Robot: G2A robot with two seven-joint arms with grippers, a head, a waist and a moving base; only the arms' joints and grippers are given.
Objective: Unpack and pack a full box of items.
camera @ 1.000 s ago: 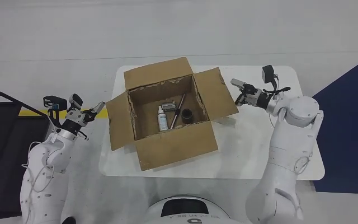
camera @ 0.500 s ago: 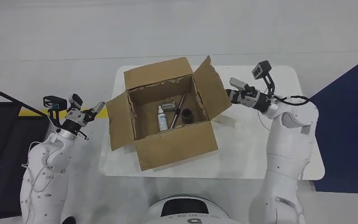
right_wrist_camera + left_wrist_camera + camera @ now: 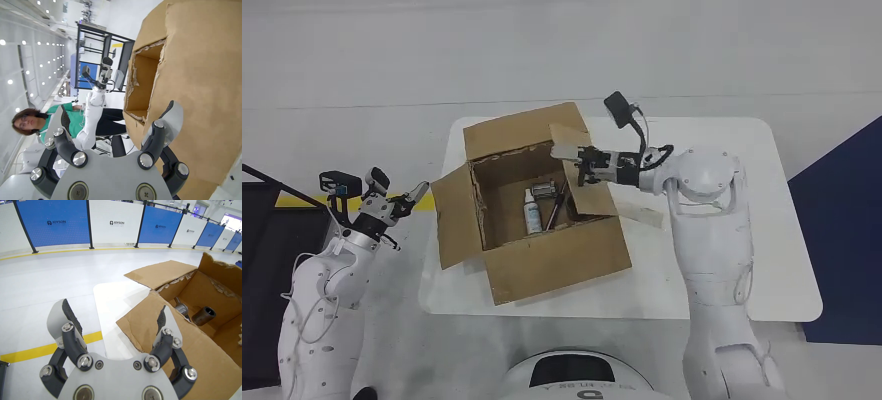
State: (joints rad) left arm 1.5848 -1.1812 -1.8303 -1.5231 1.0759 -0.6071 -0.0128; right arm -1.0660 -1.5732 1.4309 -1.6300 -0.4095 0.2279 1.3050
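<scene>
An open cardboard box [image 3: 542, 262] stands on the white table [image 3: 732, 260]. Inside lie a white bottle [image 3: 531, 213], a small grey item [image 3: 544, 187] and a thin metal tool [image 3: 560, 205]. My right gripper [image 3: 576, 165] is open over the box's right side, with one finger against the outer face of the right flap [image 3: 592, 195], which stands tilted over the opening. In the right wrist view that flap [image 3: 194, 79] lies beside the open gripper [image 3: 117, 109]. My left gripper [image 3: 407, 197] hangs open off the table's left edge, near the left flap [image 3: 170, 336]. A black cylinder [image 3: 204, 316] shows in the box.
The box's far flap [image 3: 522, 130] and near flap [image 3: 557, 262] lie folded outward. Bare table stretches to the right of the box [image 3: 742, 200]. Blue and white fence panels [image 3: 56, 224] stand across the floor beyond the table.
My right arm has swung left from the table's right side, lifting the right flap from flat to tilted over the opening, partly hiding the black cylinder from above. The left arm is unchanged.
</scene>
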